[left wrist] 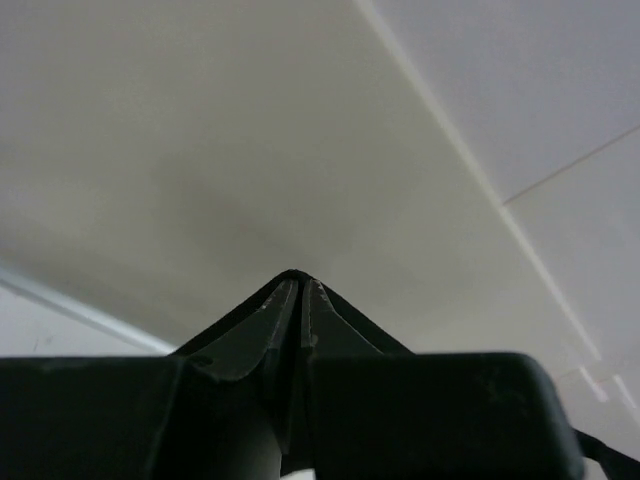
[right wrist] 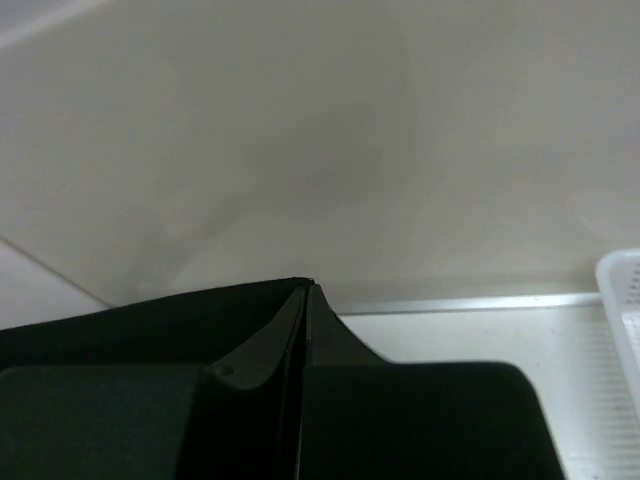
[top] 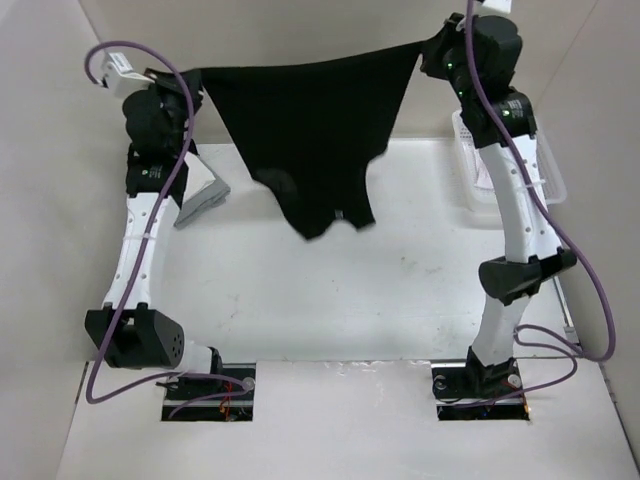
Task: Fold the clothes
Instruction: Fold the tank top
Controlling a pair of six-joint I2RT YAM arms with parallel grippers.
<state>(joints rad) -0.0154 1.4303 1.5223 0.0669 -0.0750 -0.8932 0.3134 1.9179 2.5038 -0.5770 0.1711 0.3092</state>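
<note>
White table (top: 330, 300) inside plain white walls (top: 300, 30), seen from above. Black tank top (top: 310, 120) hangs in the air over the far half of the table, stretched by its top edge between both raised arms. The lower end, with the scoop neck, dangles toward the table; cannot tell if it touches the surface. Left gripper (top: 192, 77) holds the top left corner and right gripper (top: 432, 48) the top right corner, but in the top view the fingertips are lost against the black fabric. In the left wrist view the fingers (left wrist: 272, 322) are pressed together with a thin black edge pinched at the tips; the rest of the garment is cut off below the frame. In the right wrist view the fingers (right wrist: 330, 335) are likewise clamped together on black cloth that spreads off to the left. Folded stack of cloths (top: 205, 190) lies on the far left of the table, partly hidden behind the left arm. White basket (top: 545, 180) sits far right, mostly blocked by the right arm, contents unclear. Purple cables (top: 560, 240) loop along both arms.
</note>
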